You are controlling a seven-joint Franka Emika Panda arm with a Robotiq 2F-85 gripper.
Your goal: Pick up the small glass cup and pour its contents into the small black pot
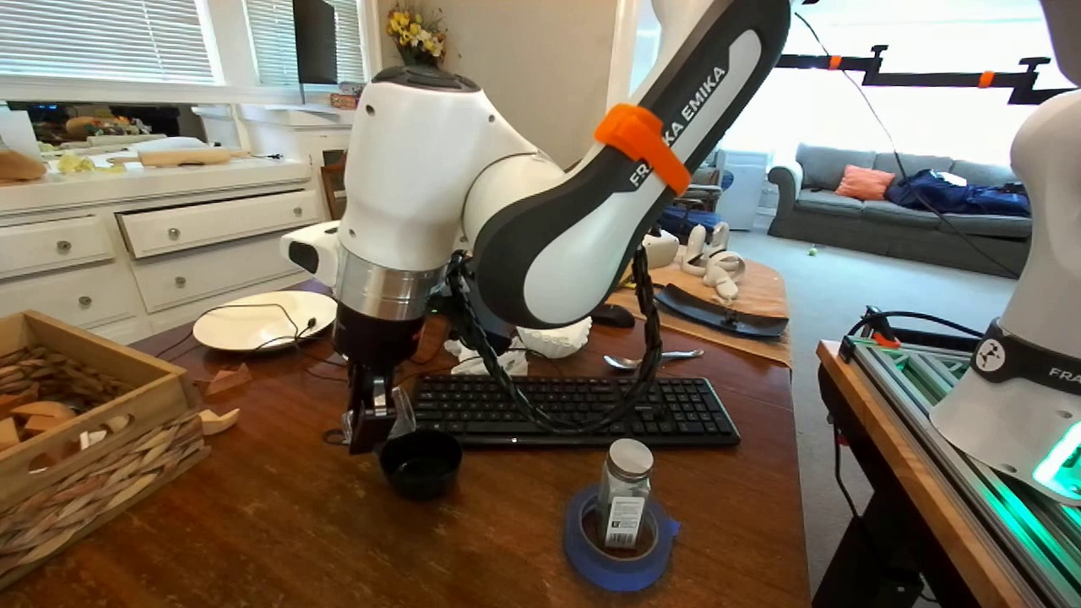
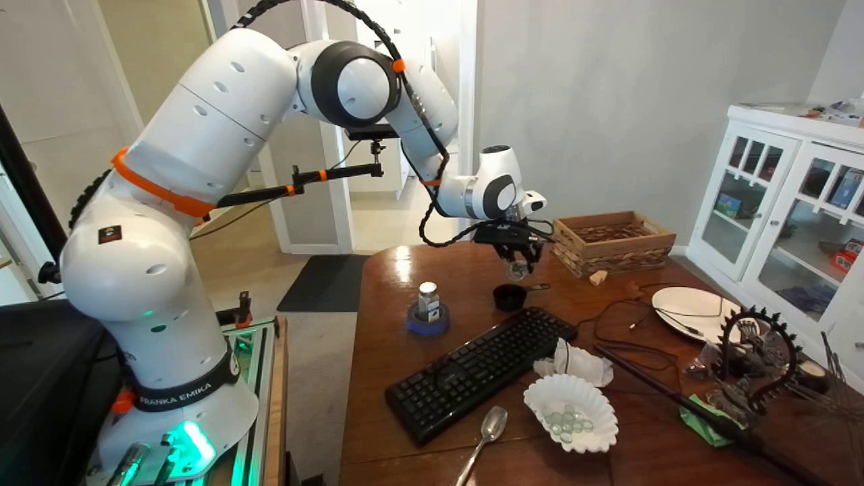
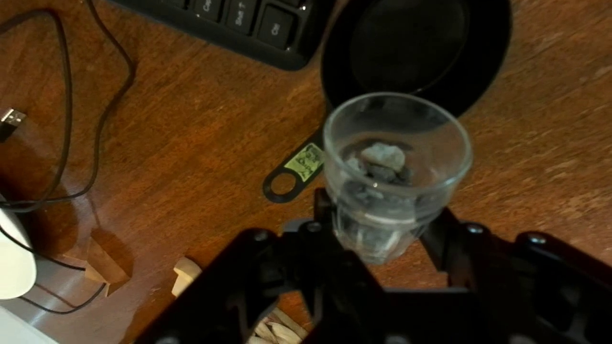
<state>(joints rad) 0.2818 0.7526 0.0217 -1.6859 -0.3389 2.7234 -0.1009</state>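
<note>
Sensibly, the gripper (image 3: 381,222) pinches the cup (image 3: 399,198) low, presumably to leave its mouth free for pouring; the cup hangs near the pot (image 3: 413,50), likely so the lumps (image 3: 385,157) fall straight in.

Hand (image 2: 519,264) holding the small glass cup (image 2: 517,272) near the small black pot (image 2: 509,298)
On the tabletop (image 2: 385,347), a keyboard (image 2: 478,374) lies between pot and spoon (image 2: 494,424)
</note>
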